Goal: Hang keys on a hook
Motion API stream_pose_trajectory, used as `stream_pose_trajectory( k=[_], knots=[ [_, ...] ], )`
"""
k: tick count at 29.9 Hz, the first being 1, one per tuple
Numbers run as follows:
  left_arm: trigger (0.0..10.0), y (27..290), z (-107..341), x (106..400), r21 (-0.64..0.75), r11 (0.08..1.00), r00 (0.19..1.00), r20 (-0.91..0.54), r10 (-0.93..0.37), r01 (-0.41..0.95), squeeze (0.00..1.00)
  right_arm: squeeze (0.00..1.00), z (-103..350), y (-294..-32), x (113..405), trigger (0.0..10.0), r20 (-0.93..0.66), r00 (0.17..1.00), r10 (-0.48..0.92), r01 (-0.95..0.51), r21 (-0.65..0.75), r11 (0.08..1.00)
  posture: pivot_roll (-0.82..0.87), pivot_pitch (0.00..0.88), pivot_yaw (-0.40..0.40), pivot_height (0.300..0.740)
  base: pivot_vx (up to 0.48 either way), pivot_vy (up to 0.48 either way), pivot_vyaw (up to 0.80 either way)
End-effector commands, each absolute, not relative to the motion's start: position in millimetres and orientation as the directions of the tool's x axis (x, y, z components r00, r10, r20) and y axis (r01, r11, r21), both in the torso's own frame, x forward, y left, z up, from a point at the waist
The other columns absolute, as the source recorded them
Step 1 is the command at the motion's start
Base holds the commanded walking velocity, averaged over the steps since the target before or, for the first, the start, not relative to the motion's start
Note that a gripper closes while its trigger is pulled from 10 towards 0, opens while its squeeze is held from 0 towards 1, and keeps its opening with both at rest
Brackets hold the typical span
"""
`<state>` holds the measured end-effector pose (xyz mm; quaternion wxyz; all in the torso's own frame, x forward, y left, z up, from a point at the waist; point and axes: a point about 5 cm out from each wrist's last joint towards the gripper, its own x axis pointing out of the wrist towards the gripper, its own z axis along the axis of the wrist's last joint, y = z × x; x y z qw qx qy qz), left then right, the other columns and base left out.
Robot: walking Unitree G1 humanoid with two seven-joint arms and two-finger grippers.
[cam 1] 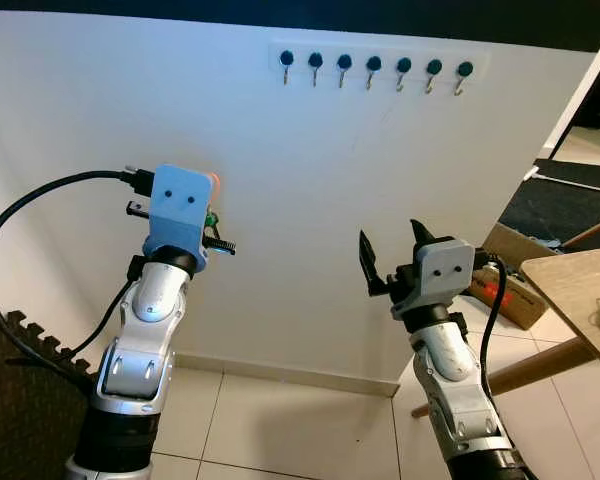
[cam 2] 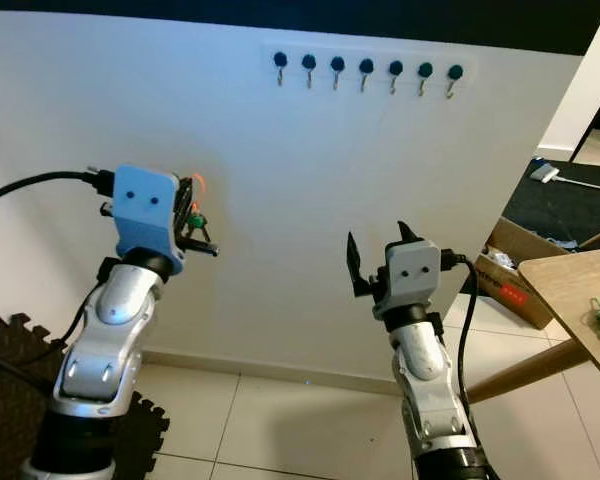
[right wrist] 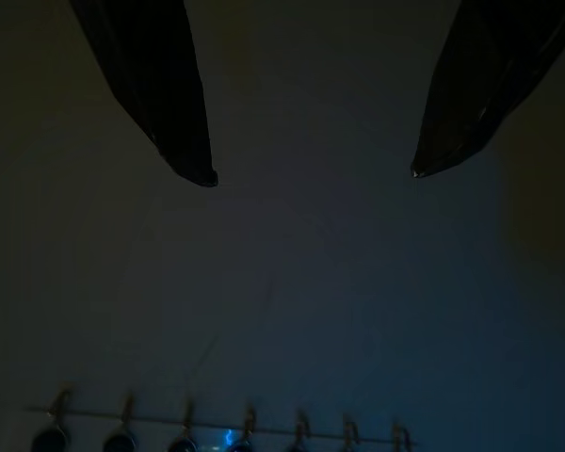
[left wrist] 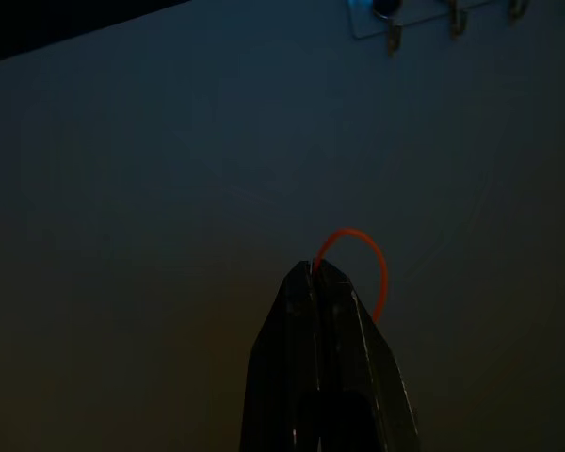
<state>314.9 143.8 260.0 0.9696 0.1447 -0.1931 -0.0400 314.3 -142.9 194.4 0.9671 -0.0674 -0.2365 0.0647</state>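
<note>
The left gripper [left wrist: 322, 273] has its two black fingers pressed flat together, pinching an orange ring [left wrist: 363, 259] whose loop arcs out past the tips. Below the fingers, in the head views, a small bunch of keys [cam 2: 192, 222] with a green tag hangs from that ring, just clear of the white wall [cam 1: 280, 230].

The bunch looks light and loose: the ring is thin and probably stiff enough to hold its arc, while the keys dangle and will likely swing with any quick move. The grip at the ring's base leaves the open loop free, which seems the right part to slip over a hook.

The row of hooks [cam 1: 374, 66] sits on a strip high on the wall, near its top edge, well above and to the right of the left gripper.

The right gripper [cam 1: 392, 258] is raised nearby with its fingers spread wide and nothing between them.

The blue wrist housing covers most of the keys, so their number is unclear. Both wrist views are very dark, and the hook mouths are too small to judge.
</note>
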Motion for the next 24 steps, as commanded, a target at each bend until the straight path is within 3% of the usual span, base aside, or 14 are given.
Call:
stream_pose_trajectory(
  k=[1, 24],
  knots=[
    [10.0, 142.1, 260.5, 312.6, 0.32, 0.947, 0.92, 0.363, -0.148, 0.026, 0.0, 0.0, 191.3, -145.7, 312.9, 10.0, 0.441, 0.885, 0.149, -0.087, -0.158, 0.984, 0.1, 0.137, 0.005, 0.74, 0.0, 0.0, 0.0],
    [10.0, 139.9, 261.0, 310.4, 0.312, 0.949, 0.915, 0.371, -0.16, 0.04, 0.0, 0.0, 190.5, -144.1, 312.9, 10.0, 0.437, 0.886, 0.154, -0.093, -0.157, 0.983, 0.1, 0.143, 0.004, 0.74, 0.0, 0.0, 0.0]
  ],
)
